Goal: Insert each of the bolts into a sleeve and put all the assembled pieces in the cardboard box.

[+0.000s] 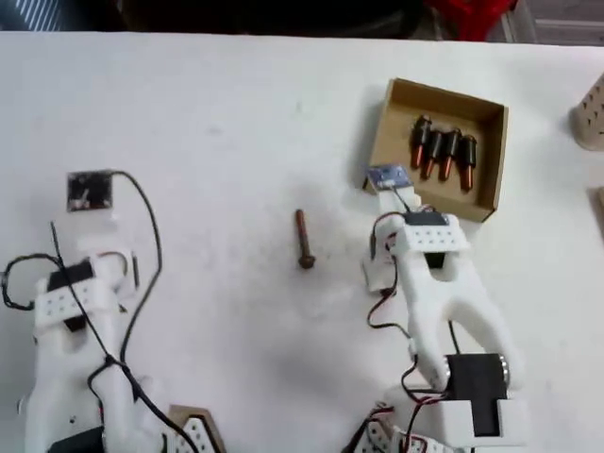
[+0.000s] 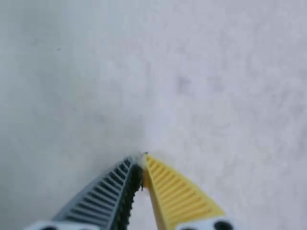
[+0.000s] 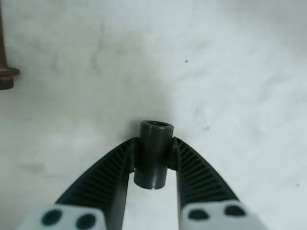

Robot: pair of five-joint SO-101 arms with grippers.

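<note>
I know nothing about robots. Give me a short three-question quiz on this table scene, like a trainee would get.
1. How many assembled pieces lie in the cardboard box? A) two B) four C) six
2. True or false: the left gripper holds the loose bolt.
3. Fill in: the right gripper is shut on a black ____.

Key
1. B.
2. False. The bolt lies on the table between the arms, and the left gripper is shut on nothing.
3. sleeve
</note>
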